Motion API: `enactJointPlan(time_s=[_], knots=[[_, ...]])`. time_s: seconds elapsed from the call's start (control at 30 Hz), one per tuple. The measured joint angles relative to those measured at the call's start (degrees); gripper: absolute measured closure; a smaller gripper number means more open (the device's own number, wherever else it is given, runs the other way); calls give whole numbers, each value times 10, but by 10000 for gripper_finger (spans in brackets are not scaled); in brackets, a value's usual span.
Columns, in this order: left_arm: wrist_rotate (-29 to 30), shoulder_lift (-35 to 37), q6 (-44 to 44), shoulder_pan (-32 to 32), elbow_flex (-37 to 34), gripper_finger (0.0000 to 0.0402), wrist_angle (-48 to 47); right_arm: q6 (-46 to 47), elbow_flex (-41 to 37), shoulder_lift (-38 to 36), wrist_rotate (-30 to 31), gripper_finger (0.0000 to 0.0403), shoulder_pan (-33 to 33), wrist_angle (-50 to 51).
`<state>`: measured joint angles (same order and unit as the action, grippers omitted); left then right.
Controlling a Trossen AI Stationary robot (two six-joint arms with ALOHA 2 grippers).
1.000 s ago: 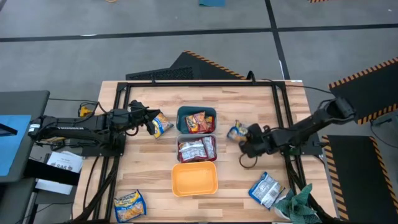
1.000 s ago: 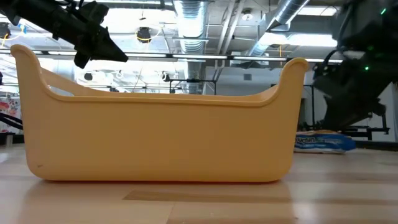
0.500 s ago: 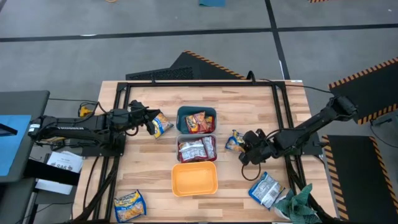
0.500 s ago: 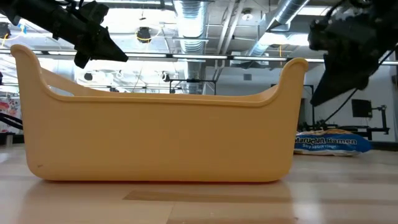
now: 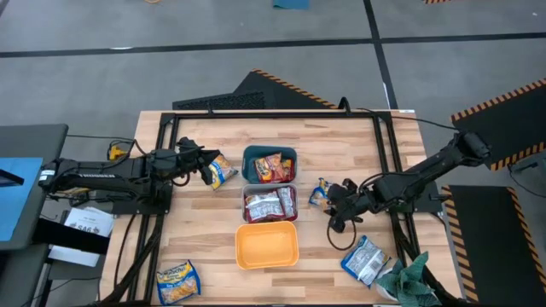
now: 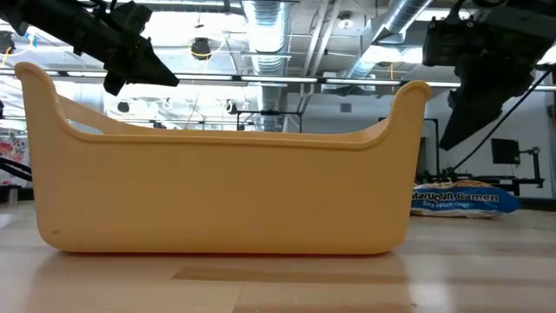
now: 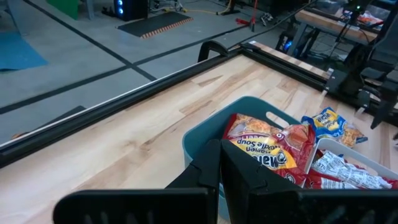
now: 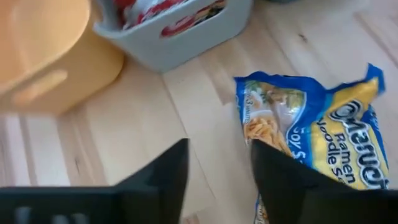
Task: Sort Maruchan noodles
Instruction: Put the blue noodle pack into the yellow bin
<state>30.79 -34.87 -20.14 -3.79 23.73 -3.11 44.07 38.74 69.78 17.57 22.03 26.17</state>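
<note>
The right end effector (image 5: pixel 334 207) hangs spread over the yellow-and-blue packet (image 5: pixel 321 191) lying near the bench's middle beside the white bin (image 5: pixel 270 218); it should grip the packet's middle. The left end effector (image 5: pixel 207 168) is shut on nothing, above another yellow packet (image 5: pixel 222 170).

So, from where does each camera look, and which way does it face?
High view: above, straight down; both arms, teal bin.
Low view: table height, level; orange bin, arms overhead.
Left wrist view: past shut, empty fingers, toward the teal bin.
Right wrist view: past open fingers; yellow-blue packet, also in the high view.
</note>
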Motion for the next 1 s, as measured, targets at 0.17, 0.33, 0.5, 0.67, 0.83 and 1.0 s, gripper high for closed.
enactJointPlan(time_s=[0.17, 0.33, 0.5, 0.67, 0.83, 1.0], knots=[[0, 0, 0, 0, 0, 401, 0, -72, 0, 0, 0, 128, -1, 1], [0, 0, 0, 0, 0, 401, 0, -132, 0, 3, 49, 112, -1, 21], [0, 0, 0, 0, 0, 401, 0, -161, 0, 50, 60, 111, -5, 19], [0, 0, 0, 0, 0, 401, -4, -182, 0, 117, 57, 111, -5, 24], [0, 0, 0, 0, 0, 401, -5, -189, 2, 167, 83, 111, -10, 32], [0, 0, 0, 0, 0, 401, -5, -171, 3, 202, 111, 121, -20, 34]])
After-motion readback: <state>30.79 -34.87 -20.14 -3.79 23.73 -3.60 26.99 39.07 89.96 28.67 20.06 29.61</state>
